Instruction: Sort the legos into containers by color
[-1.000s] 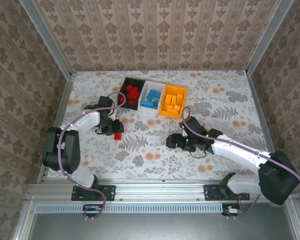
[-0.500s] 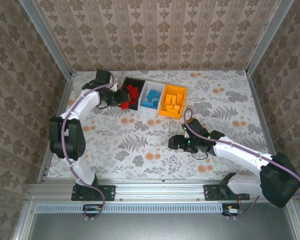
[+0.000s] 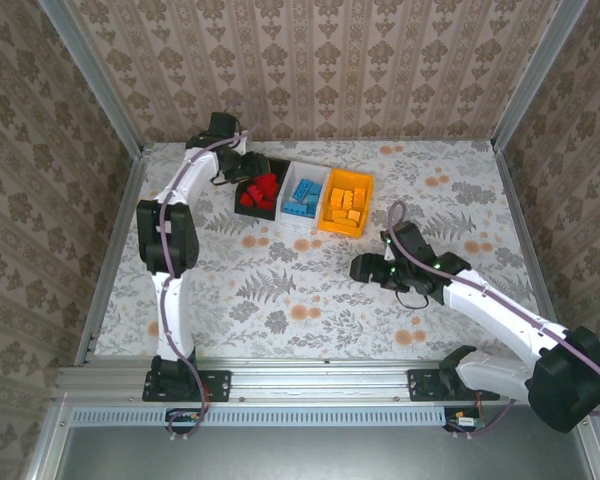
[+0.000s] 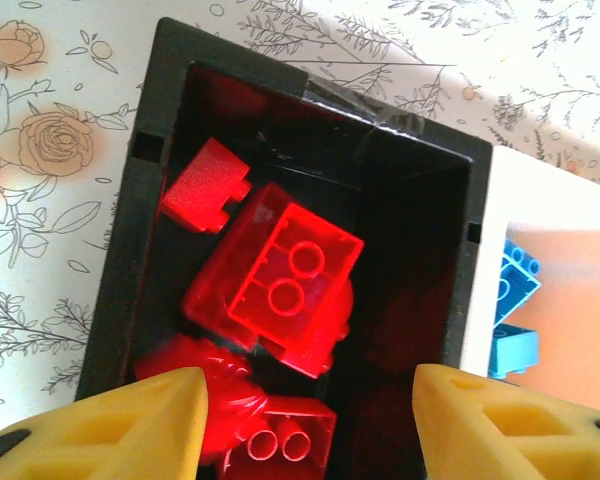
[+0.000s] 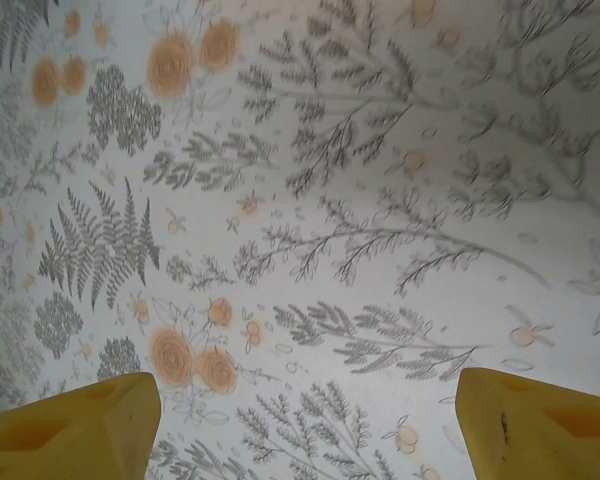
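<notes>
Beneath left fingers point(image 4: 130, 420) — red legos point(image 4: 280, 285)

Probably a lab test cell: wallpapered panels point(image 3: 320, 70), aluminium frame point(image 3: 310, 383), floral tabletop point(image 3: 280, 300).

Left two-finger gripper point(image 4: 310, 400): relocated from floral-print tabletop point(image 3: 280, 290) to above black rectangular plastic bin point(image 4: 145, 250); jaws parted, previously shut. Small red studded plastic brick: gone from tabletop. Right gripper point(image 5: 305, 420): shifted slightly rightward.

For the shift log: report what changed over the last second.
The left end effector carried a red brick off the table up to the black bin and opened over it. The right end effector edged right, open. Bins stayed put.
</notes>
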Robot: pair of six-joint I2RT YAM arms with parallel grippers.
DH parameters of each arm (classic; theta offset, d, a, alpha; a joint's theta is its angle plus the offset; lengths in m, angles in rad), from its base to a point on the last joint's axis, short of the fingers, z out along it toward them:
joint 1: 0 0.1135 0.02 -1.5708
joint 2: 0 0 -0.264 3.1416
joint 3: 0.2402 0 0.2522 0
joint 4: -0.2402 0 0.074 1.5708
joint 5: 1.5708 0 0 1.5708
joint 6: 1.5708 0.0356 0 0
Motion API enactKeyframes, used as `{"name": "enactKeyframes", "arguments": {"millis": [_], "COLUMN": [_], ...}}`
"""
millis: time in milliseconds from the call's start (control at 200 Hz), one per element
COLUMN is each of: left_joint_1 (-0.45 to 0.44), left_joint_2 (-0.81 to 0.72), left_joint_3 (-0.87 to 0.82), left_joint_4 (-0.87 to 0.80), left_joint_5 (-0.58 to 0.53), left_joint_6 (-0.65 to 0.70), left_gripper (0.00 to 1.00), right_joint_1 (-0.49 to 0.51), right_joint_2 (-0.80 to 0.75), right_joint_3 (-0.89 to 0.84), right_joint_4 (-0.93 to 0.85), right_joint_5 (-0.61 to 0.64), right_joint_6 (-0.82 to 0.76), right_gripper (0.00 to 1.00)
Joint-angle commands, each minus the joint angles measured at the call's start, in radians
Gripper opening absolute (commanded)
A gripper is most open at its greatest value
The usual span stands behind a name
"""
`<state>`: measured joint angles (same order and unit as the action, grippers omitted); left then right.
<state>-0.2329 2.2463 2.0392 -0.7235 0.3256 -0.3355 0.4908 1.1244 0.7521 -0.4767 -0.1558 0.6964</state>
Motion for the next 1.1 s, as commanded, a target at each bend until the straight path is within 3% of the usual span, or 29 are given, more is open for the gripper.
{"name": "enactKeyframes", "arguments": {"millis": [0, 180, 390, 550, 730, 855, 1005, 1095], "left_joint_1": [0.01, 0.01, 0.036, 0.09, 0.191, 0.245, 0.238, 0.239], "left_joint_2": [-0.033, -0.134, -0.383, -0.623, -0.787, -0.888, -1.047, -1.133], "left_joint_3": [0.033, -0.041, -0.295, -0.573, -0.756, -0.892, -1.187, -1.405], "left_joint_4": [-0.044, -0.022, 0.079, 0.225, 0.301, 0.39, 0.656, 0.896], "left_joint_5": [-0.014, -0.012, -0.037, -0.063, -0.078, -0.135, -0.258, -0.315], "left_joint_6": [0.032, 0.043, 0.06, 0.052, 0.012, 0.022, 0.208, 0.272], "left_gripper": [0.61, 0.62, 0.7, 0.99, 1.0, 1.0, 1.0, 1.0], "right_joint_1": [-0.055, -0.195, -0.353, -0.478, -0.558, -0.572, -0.575, -0.569], "right_joint_2": [-0.014, -0.032, -0.062, 0.004, 0.141, 0.218, 0.288, 0.327], "right_joint_3": [0.054, 0.111, 0.088, 0.018, -0.154, -0.191, -0.295, -0.321], "right_joint_4": [-0.053, -0.041, 0.189, 0.369, 0.802, 0.897, 1.15, 1.231], "right_joint_5": [0.02, 0.008, 0.072, 0.121, 0.047, 0.03, 0.015, 0.006], "right_joint_6": [-0.07, -0.135, -0.355, -0.547, -0.628, -0.668, -0.617, -0.62], "right_gripper": [0.79, 0.81, 0.88, 0.91, 0.93, 0.93, 0.92, 0.92]}}
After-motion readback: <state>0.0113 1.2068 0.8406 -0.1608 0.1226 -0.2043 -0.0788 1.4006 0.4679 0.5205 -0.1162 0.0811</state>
